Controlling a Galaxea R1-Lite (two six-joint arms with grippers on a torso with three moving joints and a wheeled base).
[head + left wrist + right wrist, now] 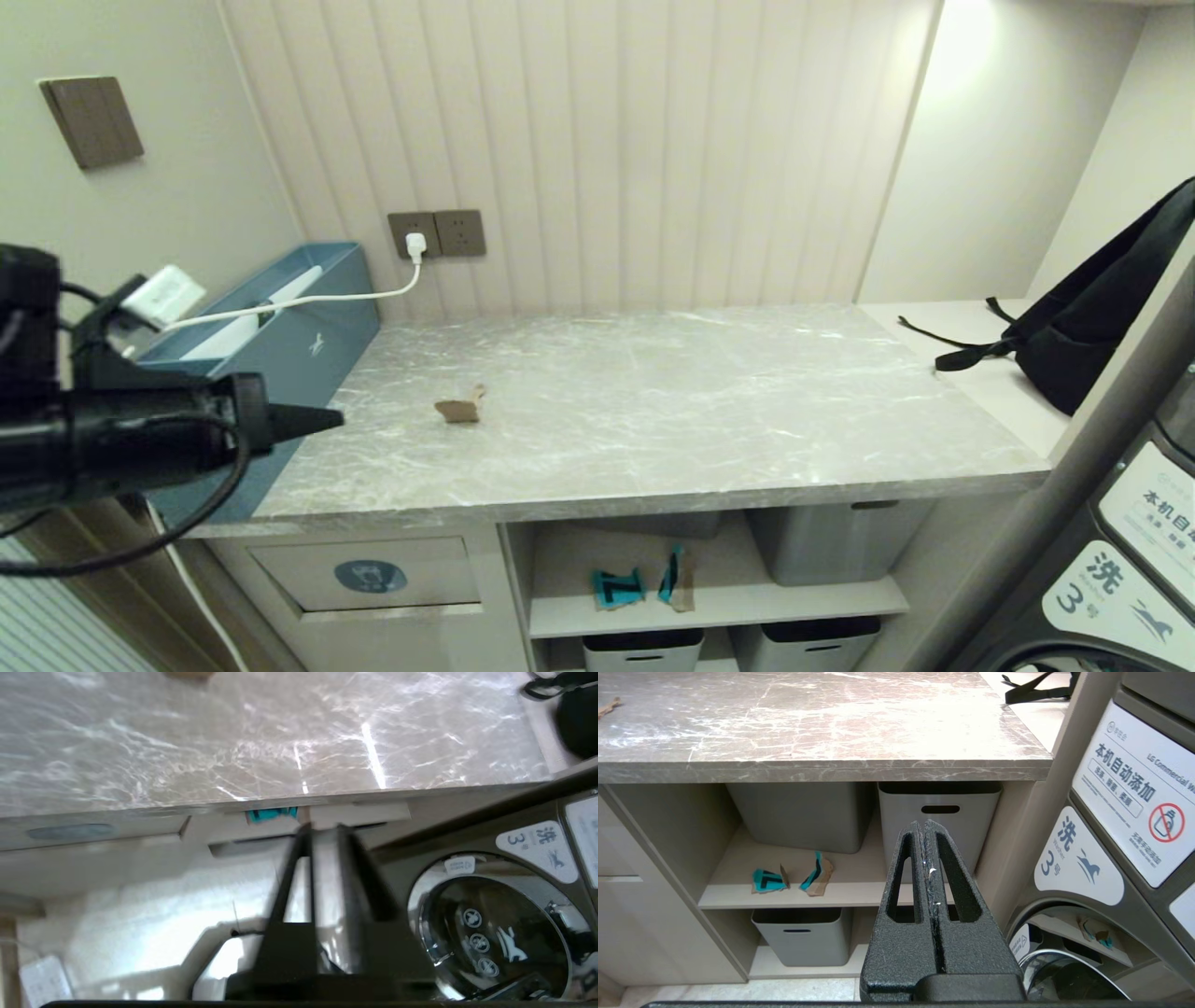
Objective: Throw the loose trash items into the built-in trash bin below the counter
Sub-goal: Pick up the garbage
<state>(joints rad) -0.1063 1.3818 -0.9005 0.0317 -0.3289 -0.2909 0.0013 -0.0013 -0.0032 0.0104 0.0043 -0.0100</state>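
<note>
The counter is a grey marble-look slab with white veining and a thick front edge. 1 plain brown cardboard scrap lies on its left half, with bare stone all around it. Under the slab, the upper shelf carries 2 teal-and-black printed scraps near its front edge, close together, and 2 grey tubs behind and to their right.

Counter top mostly open; only a brown scrap lies mid-left. Left end is blocked by blue box w/ white cable; right end by black backpack. Shelf opening below is crowded by grey tubs; two teal scraps sit at front.
</note>
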